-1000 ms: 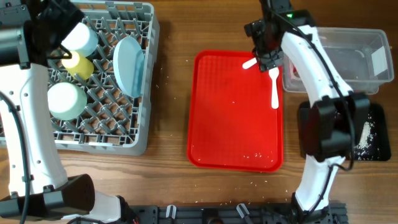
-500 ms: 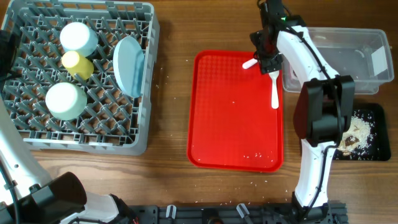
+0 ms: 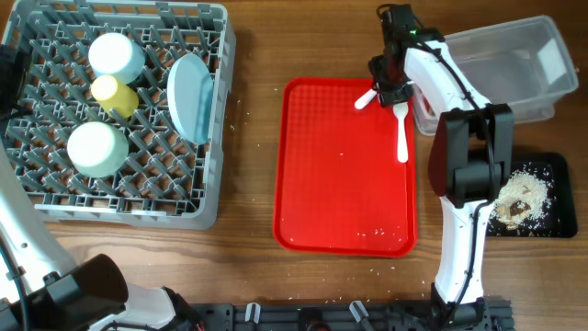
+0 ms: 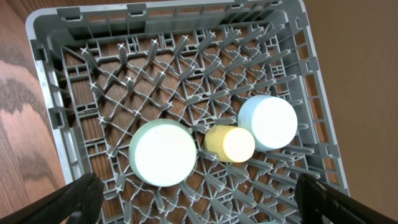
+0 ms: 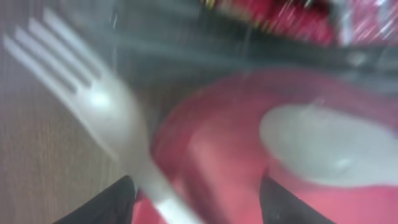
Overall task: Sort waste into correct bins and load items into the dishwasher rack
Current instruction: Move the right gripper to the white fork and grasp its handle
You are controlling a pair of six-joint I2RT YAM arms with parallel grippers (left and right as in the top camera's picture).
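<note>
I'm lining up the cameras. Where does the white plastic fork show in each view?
Overhead: fork at the red tray's top edge, beside the right gripper.
Left wrist: not in it.
Right wrist: fork at left, blurred, tines toward the upper left.
Shared landmark: the white spoon, right of the fork in both.

Right arm (image 3: 441, 78): glossy white tubular links joined by chunky black joints, with a thin black cable running along it and a small green light near the wrist. Left arm (image 3: 18, 234): matching white links and black joints. The fingers (image 4: 78, 199) are matte black wedges.
</note>
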